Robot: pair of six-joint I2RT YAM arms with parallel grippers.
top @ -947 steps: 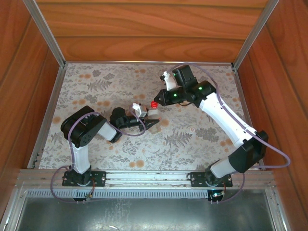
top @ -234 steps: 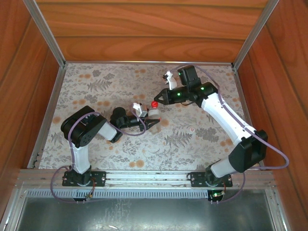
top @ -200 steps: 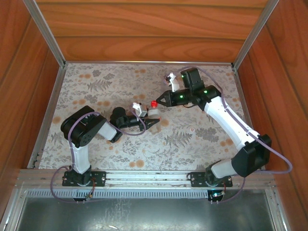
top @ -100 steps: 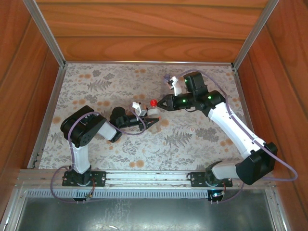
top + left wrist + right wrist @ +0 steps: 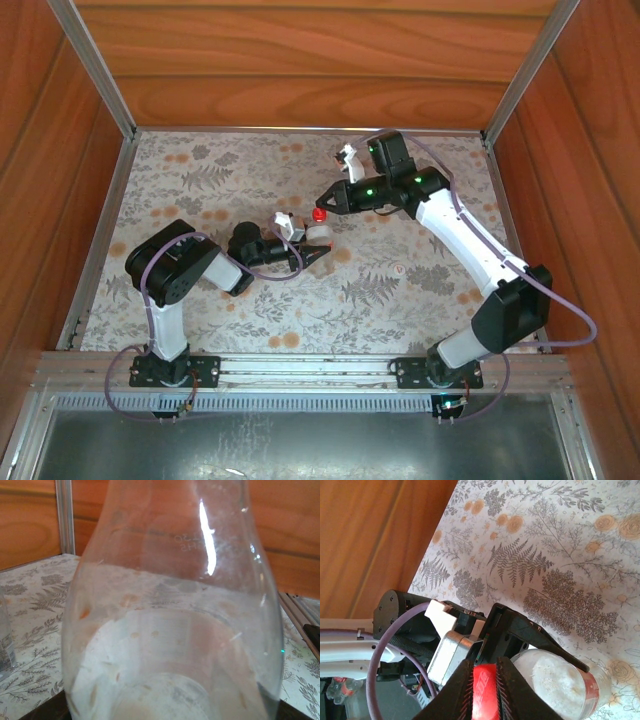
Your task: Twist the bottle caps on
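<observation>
Right hand [image 5: 484, 666] pinched tight on the red cap [image 5: 485, 692]; cap sits at the mouth of the labelled bottle [image 5: 555, 680]. Left hand [image 5: 313, 243] clamped round that bottle, holding it upright near the middle of the cloth-covered counter [image 5: 200, 190].

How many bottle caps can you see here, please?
2: the red cap, pinched in the right gripper at the mouth of the bottle, and the white cap, loose on the cloth right of centre.

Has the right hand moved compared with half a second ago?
Yes. The right hand has moved left, away from the right wall, back onto the red cap of the bottle, and now grips that cap.
</observation>
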